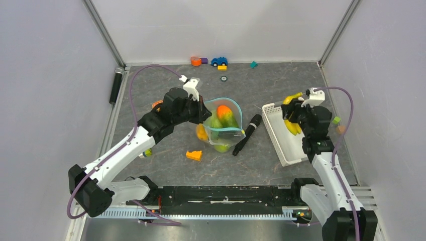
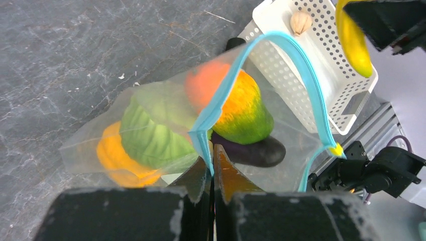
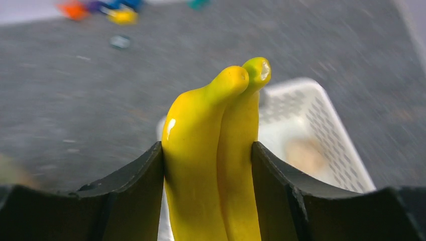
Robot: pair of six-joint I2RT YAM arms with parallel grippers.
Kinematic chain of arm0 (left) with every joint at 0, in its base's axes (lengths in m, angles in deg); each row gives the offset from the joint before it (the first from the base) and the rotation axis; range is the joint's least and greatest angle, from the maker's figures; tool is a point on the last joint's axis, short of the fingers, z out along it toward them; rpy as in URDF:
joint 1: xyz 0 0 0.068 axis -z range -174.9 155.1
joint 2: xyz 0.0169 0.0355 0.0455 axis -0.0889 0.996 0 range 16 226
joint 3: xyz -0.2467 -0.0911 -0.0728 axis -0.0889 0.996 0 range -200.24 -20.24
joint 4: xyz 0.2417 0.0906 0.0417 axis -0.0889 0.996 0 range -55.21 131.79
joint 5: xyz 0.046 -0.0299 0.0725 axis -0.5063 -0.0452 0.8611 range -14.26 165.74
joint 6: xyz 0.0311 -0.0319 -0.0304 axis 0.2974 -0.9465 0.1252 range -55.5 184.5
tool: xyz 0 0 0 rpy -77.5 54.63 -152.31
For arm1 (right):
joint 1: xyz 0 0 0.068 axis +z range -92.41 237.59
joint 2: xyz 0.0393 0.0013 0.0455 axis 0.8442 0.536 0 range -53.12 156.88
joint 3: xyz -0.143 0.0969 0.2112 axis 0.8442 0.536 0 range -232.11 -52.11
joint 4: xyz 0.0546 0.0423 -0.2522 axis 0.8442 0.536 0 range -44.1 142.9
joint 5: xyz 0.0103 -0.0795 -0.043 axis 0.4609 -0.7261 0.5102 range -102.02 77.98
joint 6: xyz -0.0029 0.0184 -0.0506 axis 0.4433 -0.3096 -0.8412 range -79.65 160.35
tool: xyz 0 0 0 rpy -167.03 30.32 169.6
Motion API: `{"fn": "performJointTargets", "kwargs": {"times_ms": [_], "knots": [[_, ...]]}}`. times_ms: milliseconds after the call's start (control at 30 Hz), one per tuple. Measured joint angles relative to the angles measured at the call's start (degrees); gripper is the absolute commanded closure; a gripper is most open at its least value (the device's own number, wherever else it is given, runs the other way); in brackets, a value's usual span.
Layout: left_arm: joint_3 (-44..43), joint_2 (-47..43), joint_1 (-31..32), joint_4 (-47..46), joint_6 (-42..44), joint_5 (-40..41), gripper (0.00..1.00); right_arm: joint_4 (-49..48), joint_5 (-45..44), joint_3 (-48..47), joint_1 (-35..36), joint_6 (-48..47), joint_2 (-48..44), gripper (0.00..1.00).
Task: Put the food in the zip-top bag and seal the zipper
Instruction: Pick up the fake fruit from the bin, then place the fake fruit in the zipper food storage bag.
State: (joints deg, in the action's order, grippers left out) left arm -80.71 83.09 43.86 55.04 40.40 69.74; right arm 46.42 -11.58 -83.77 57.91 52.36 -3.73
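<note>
Fingers of the left gripper [image 2: 211, 165] press together on the zipper [image 2: 217, 103] edge of the zip-top bag [image 1: 221, 125], which sits mid-table with its mouth gaping. Inside are an orange-green fruit [image 2: 241, 108], a green leafy piece [image 2: 150, 133], an orange one [image 2: 113, 158] and a dark purple one [image 2: 256, 150]. Just right lies a black microphone [image 1: 247, 134]. Near the table's right edge the right gripper [image 3: 207, 165] clamps a yellow banana bunch [image 3: 201, 130] above the white basket [image 1: 281, 145].
</note>
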Motion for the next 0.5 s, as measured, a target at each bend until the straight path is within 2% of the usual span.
{"fn": "performJointTargets", "kwargs": {"times_ms": [133,333,500], "knots": [[-3.65,0.72,0.0,4.85,-0.44,2.1,0.98,-13.0,13.42,0.02,3.93,2.38,-1.01,0.99],[-8.15,2.69,0.02,11.58,-1.31,5.03,0.98,-25.62,26.49,-5.77,19.43,3.82,4.57,1.0],[-9.31,4.46,0.31,14.08,-2.21,5.97,0.98,-39.3,35.34,-10.4,28.81,7.23,9.79,1.0]]}}
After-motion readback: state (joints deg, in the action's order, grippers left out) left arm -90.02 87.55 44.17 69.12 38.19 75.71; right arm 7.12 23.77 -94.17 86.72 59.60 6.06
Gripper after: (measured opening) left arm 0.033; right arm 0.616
